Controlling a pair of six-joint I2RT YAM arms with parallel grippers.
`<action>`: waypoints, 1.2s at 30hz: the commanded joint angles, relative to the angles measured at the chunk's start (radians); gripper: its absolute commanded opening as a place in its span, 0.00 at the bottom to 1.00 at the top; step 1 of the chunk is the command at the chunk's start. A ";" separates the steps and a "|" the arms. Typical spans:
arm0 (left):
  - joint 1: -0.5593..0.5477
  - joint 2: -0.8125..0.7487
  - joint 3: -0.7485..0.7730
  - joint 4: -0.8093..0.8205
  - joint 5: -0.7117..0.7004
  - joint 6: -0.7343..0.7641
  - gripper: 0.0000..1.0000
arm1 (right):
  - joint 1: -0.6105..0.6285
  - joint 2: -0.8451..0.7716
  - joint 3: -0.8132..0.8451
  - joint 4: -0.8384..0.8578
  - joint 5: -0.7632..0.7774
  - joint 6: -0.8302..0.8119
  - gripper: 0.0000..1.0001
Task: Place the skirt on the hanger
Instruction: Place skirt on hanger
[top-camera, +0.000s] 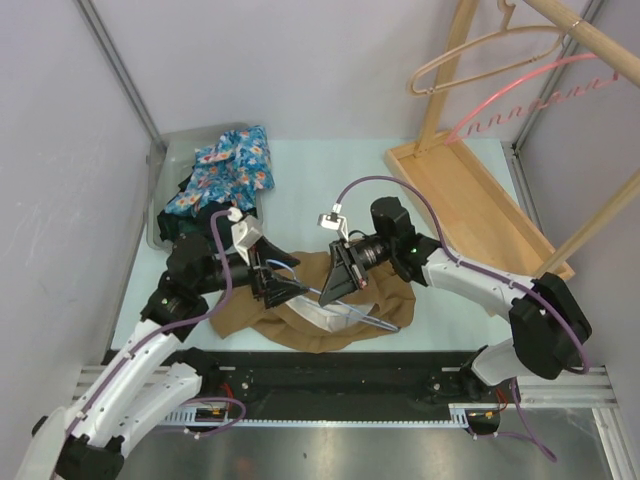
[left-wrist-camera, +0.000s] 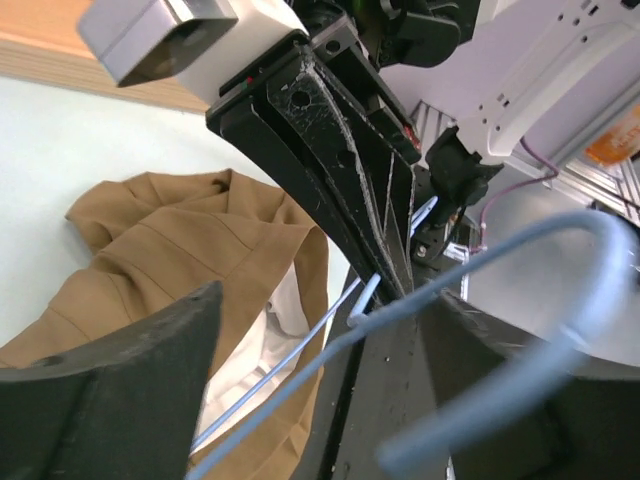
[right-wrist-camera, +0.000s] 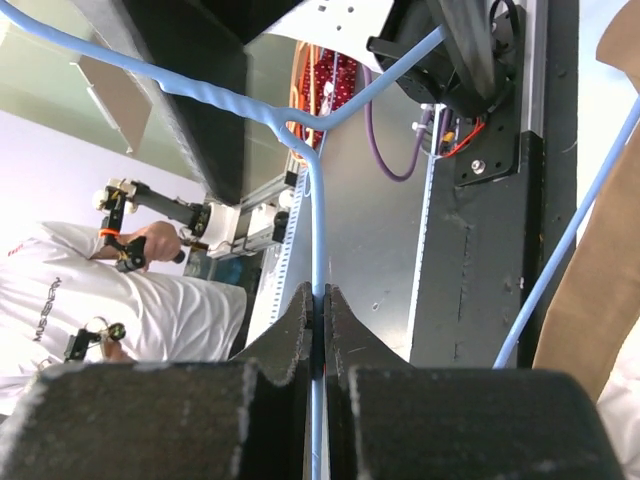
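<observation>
Blue wire hanger (right-wrist-camera: 316, 215) is clamped by the right gripper (right-wrist-camera: 320, 300), left gripper (left-wrist-camera: 325, 325) is spread apart, brown skirt (top-camera: 285, 325) must be threaded on next.

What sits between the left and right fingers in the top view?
A light-blue wire hanger bridges the gap between the left fingers and right fingers, above the crumpled brown skirt. The top external view shows it.

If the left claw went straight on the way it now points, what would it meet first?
The blue hanger, whose wire crosses the gap of the open left claw. Just beyond it stands the right claw, shut on the same hanger, though depth is hard to judge.
</observation>
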 joint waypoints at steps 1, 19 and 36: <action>0.002 0.076 0.030 0.067 0.069 -0.002 0.77 | 0.006 0.023 0.052 0.170 -0.070 0.081 0.00; 0.002 0.132 0.093 0.038 -0.073 0.049 0.00 | -0.063 0.034 0.054 0.048 0.016 -0.016 0.16; 0.002 0.075 0.067 0.008 -0.535 0.009 0.00 | 0.037 -0.382 0.060 -0.714 1.102 -0.283 0.54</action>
